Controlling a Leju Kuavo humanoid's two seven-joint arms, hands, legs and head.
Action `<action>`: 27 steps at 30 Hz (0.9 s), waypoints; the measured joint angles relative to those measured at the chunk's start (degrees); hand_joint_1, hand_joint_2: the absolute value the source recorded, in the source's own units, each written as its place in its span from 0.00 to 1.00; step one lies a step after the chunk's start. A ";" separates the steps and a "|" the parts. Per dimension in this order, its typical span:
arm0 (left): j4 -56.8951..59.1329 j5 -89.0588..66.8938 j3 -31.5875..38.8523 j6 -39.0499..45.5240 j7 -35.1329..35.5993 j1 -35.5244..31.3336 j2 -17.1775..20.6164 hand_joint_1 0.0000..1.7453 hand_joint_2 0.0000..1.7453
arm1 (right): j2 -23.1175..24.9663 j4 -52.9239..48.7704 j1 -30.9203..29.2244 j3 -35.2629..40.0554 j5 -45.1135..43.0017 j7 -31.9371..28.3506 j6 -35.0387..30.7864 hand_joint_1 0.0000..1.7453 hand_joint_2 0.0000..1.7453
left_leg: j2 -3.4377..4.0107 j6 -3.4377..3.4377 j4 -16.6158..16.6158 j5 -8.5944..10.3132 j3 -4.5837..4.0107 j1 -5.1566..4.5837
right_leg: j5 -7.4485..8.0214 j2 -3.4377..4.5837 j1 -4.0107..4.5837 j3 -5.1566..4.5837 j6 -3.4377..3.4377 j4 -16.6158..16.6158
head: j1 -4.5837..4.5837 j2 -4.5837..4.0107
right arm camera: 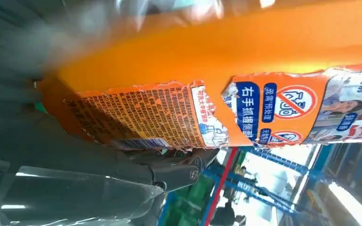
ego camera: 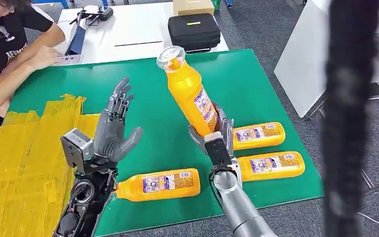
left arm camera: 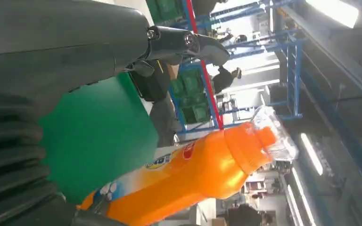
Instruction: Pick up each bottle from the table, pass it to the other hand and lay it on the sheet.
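My right hand (ego camera: 216,134) grips the base of an orange bottle (ego camera: 189,91) with a clear cap, raised above the green mat (ego camera: 148,94) and tilted toward my left. The same bottle (left arm camera: 202,172) appears in the left wrist view, and its labelled body (right arm camera: 226,89) is close up in the right wrist view. My left hand (ego camera: 116,123) stands upright to the left of it, fingers spread, holding nothing. Three more orange bottles lie on the mat: one near the front (ego camera: 159,184), two at the right (ego camera: 258,135) (ego camera: 271,165). The yellow sheet (ego camera: 22,158) covers the mat's left part.
A person (ego camera: 5,44) sits at the far left with a hand on the white table (ego camera: 128,29) behind the mat. A black case (ego camera: 194,31) and a cardboard box (ego camera: 193,7) stand there. A dark blurred post (ego camera: 348,118) crosses the right side.
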 measured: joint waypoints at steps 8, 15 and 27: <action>0.81 0.00 -1.62 -1.12 0.74 -1.00 0.65 0.00 1.00 | -0.46 -1.75 0.31 0.96 -3.28 -1.49 4.93 1.00 1.00 | 0.00 0.00 0.00 0.00 0.00 0.00 | 0.00 0.00 0.00 0.00 0.00 0.00 | -0.02 0.00; 0.90 -0.24 -2.34 -2.12 1.36 -1.84 0.94 0.00 1.00 | -1.14 -2.80 0.42 1.95 -9.36 -3.87 14.63 1.00 1.00 | -0.01 0.00 0.00 0.00 0.00 0.00 | 0.00 0.00 0.00 0.00 0.00 0.00 | 0.00 0.00; 2.78 1.22 -3.15 -3.63 1.60 -3.67 1.05 0.00 1.00 | -2.01 -4.05 0.42 4.22 -9.34 -5.05 27.48 1.00 1.00 | -0.01 0.00 0.00 0.00 -0.01 0.00 | 0.00 0.00 0.00 0.00 0.00 0.00 | -0.02 0.00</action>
